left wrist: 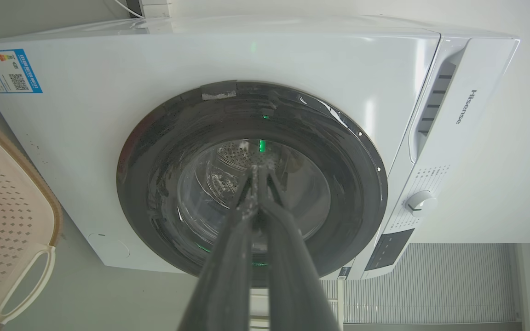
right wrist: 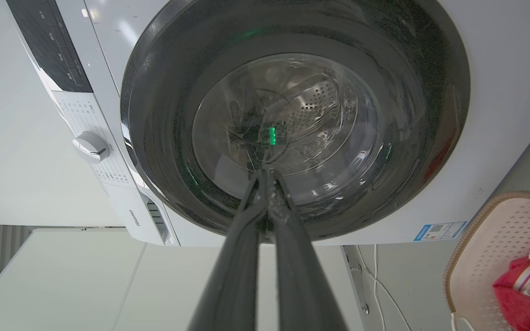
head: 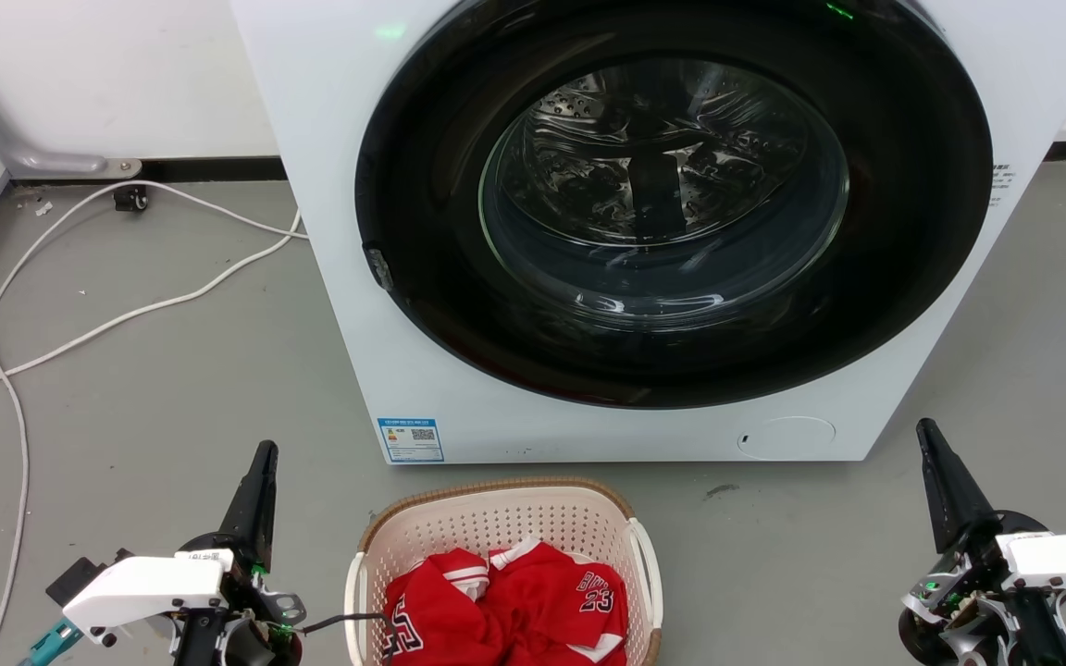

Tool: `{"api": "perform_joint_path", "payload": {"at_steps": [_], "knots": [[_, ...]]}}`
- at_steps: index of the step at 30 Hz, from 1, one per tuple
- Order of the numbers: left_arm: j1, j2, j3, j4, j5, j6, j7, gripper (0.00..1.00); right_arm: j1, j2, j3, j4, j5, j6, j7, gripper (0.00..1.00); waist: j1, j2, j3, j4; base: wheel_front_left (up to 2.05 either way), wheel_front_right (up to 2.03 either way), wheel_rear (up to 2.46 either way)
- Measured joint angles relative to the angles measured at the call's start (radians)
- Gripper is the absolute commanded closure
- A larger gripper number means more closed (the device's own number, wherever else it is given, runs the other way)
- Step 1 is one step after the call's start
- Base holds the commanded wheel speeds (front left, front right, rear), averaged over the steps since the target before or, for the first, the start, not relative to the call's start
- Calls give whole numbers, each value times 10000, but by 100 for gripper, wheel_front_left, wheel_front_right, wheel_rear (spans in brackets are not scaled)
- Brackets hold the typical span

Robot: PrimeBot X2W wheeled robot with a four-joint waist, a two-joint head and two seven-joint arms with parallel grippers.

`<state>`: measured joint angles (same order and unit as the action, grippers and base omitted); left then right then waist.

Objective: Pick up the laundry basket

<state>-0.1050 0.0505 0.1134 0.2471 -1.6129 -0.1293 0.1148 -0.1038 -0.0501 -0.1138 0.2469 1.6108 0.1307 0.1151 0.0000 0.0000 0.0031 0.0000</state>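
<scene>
The laundry basket [head: 496,523] is cream-white and perforated, with a brown rim and white side handles. It sits on the grey floor at the bottom middle of the head view, in front of the washer, with red jerseys [head: 510,606] inside. Its edge also shows in the left wrist view as the basket [left wrist: 12,220] and in the right wrist view as the basket [right wrist: 490,243]. My left gripper [head: 265,450] is shut and empty, to the left of the basket and apart from it. To the basket's right, farther off, my right gripper [head: 923,427] is shut and empty too.
The white washer [head: 329,111] with its closed dark round door [head: 672,203] stands right behind the basket. White cables [head: 126,319] trail over the floor at the left. Grey floor lies open on both sides of the basket.
</scene>
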Motion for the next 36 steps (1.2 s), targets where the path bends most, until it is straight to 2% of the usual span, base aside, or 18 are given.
{"api": "perform_joint_path", "payload": {"at_steps": [33, 34, 35, 36], "knots": [[0, 0, 0, -2, 0, 0, 0, 100, 0, 0, 0, 0, 0, 0, 0, 100, 0, 0, 0, 0, 0, 0, 0], [12, -2, -2, 23, 0, 2, -4, 0, 13, 2, 0, 27, -2, 2, 0, 0, 0, 0, 0, 0, 0, 0, 0], [128, -21, -29, 174, -2, 13, -10, 100, 132, 12, 10, 186, -2, 0, 0, 100, 0, 0, 1, 0, 0, 0, 0], [128, -21, -29, 174, -2, 13, -10, 0, 132, 12, 10, 186, -2, 0, 0, 0, 0, 0, 1, 0, 0, 0, 0]]}}
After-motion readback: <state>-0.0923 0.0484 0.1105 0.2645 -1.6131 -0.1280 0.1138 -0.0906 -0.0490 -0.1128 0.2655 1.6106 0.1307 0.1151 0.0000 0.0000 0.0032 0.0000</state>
